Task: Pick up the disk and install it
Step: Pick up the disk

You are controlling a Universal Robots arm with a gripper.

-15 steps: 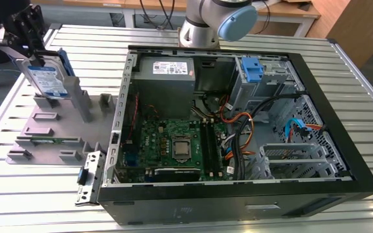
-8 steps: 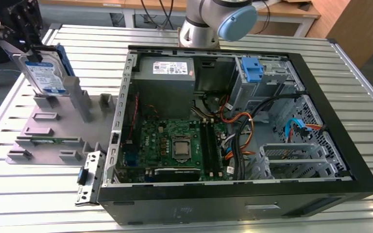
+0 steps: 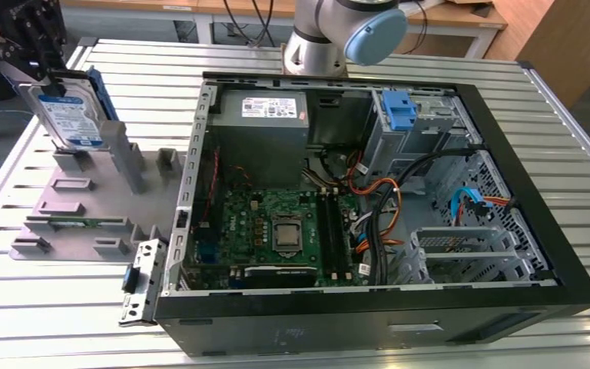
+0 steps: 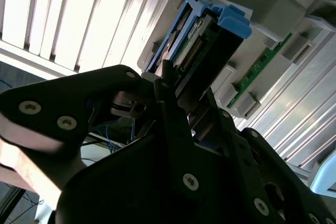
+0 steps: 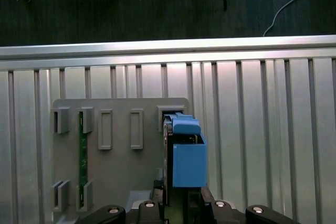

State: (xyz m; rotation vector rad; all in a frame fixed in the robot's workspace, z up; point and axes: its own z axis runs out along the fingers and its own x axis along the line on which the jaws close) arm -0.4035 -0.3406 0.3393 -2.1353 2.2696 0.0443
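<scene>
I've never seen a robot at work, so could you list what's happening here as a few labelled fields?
Holding: end effector shut on the disk, at its top edge
Disk position: upright over the grey rack, at the exterior view's left
Case: open, lying on the table, disk not yet inside

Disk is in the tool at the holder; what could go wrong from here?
The tool grips the disk by its upper end only, so it may tilt or slip.
Its lower end sits close to the posts of the grey holder and could snag there.
Loose cables inside the computer case could catch it.
</scene>
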